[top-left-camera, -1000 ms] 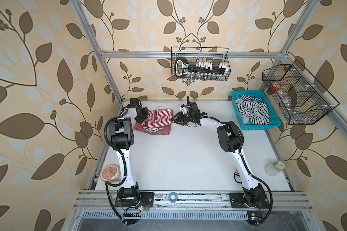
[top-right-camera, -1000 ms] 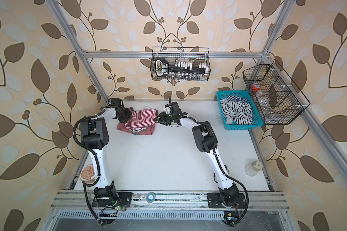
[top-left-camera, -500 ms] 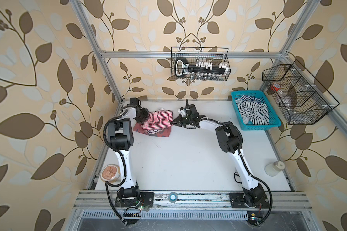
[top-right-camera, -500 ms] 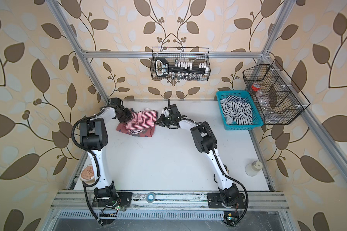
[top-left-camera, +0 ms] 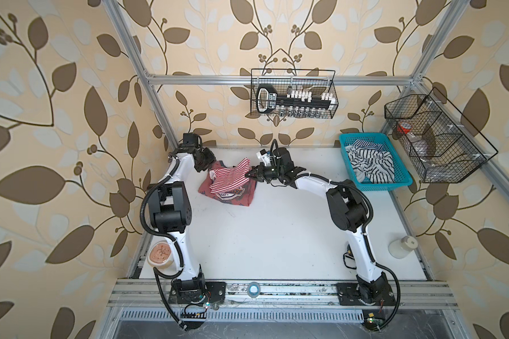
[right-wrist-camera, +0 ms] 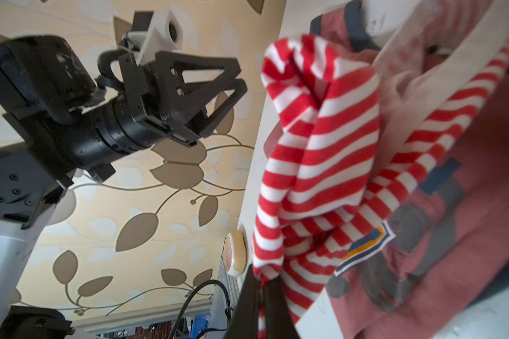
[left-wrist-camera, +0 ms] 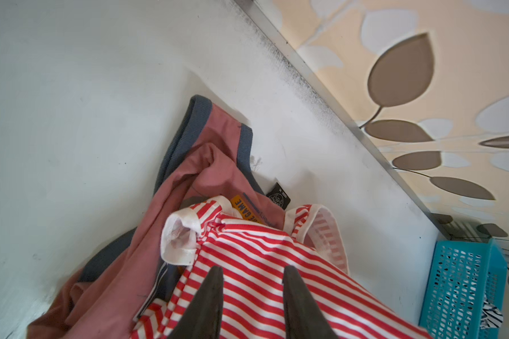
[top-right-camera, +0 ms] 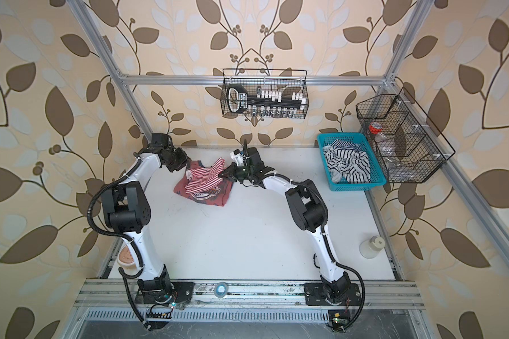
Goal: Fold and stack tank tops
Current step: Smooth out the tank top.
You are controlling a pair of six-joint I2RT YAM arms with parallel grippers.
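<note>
Bright, even light on my tabletop point(top-left-camera: 276, 234) in both top views, soft shadows, wallpaper point(top-left-camera: 56, 117) stretched toward ten and two o'clock. My right wrist view blurs the striped tank top point(right-wrist-camera: 321, 152).

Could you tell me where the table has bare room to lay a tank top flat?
The broad white middle of the table, nearer than the dusty red tank top, is bare. So is the strip between the right arm and the blue basket. The far left corner is crowded.

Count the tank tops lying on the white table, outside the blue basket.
2: the striped tank top lies crumpled atop the dusty red tank top, near the back wall; more could hide underneath.
</note>
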